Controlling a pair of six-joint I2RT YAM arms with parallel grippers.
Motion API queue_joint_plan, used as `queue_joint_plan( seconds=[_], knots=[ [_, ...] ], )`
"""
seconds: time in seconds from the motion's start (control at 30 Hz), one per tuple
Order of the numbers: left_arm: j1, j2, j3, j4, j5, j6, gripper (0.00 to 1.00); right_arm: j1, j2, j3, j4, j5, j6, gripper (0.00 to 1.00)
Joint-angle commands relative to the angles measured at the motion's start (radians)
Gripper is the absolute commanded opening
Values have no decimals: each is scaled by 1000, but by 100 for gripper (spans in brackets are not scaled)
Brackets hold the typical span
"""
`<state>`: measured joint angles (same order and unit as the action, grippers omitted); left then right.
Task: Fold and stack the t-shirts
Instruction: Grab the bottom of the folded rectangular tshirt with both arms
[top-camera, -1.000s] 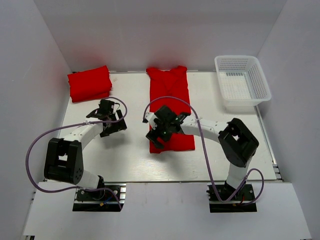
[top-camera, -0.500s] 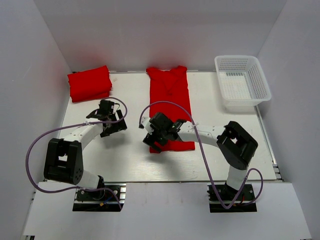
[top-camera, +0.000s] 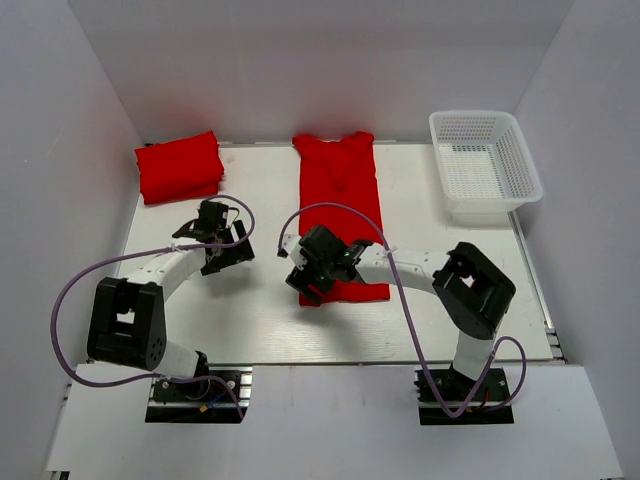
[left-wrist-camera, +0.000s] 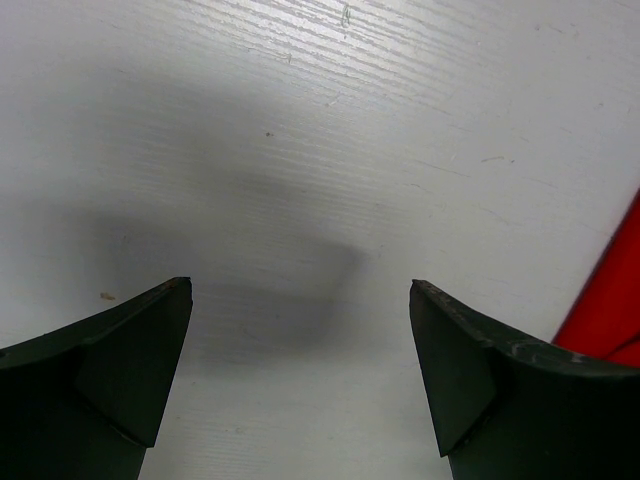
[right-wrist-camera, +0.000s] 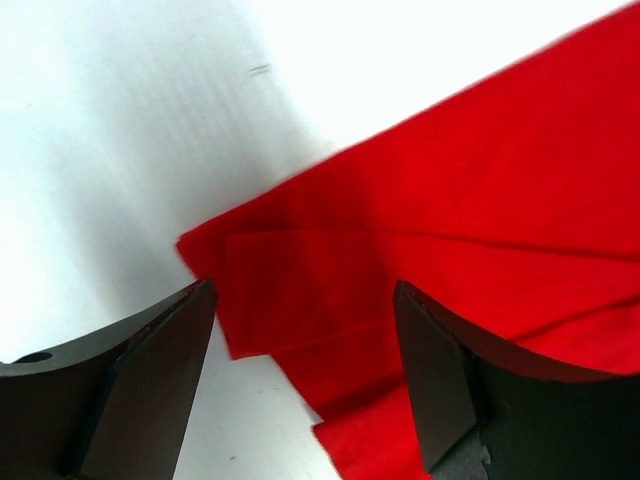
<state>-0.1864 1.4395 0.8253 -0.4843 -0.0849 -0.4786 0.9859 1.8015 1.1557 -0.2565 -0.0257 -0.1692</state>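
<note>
Red cloth corner between parted jaws, waiting for the pinch.

The right gripper (right-wrist-camera: 302, 300) hung open astride the lower left corner of the long shirt (top-camera: 340, 180) at the centre of the overhead view, gripping nothing. A good pinch would probably take every layer at that corner, low against the table (left-wrist-camera: 300, 120), before carrying it toward the collar at the top. The cloth looked soft, matte and limp, lying in flat stepped layers with straight edges. A folded shirt (top-camera: 179, 167) sat as a thick pad at upper left, and the white mesh basket (top-camera: 485, 165) at upper right looked rigid. The left gripper (left-wrist-camera: 300, 290) stood released over bare table.
</note>
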Motion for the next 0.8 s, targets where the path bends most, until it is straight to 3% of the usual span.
queue_joint_plan(
  seconds=[0.0,0.13,0.2,0.3,0.33,0.5,0.77],
  knots=[
    [-4,-54,-8,23,17,8,100,10,-25,-21,28,-83,-13,77],
    [-4,-45,-20,36,56,17,100,10,1,-14,23,-28,14,76],
    [-4,-45,-20,49,65,17,100,10,19,-7,33,-11,26,70],
    [-4,-36,-20,49,65,17,100,5,13,-10,52,10,56,50],
    [-4,-36,-20,49,65,17,100,5,9,-14,60,15,69,38],
    [-4,-36,-20,49,65,17,100,0,-10,-34,76,72,112,2],
    [-4,-36,-20,59,86,17,100,-4,-135,-171,108,181,366,0]
  ],
)
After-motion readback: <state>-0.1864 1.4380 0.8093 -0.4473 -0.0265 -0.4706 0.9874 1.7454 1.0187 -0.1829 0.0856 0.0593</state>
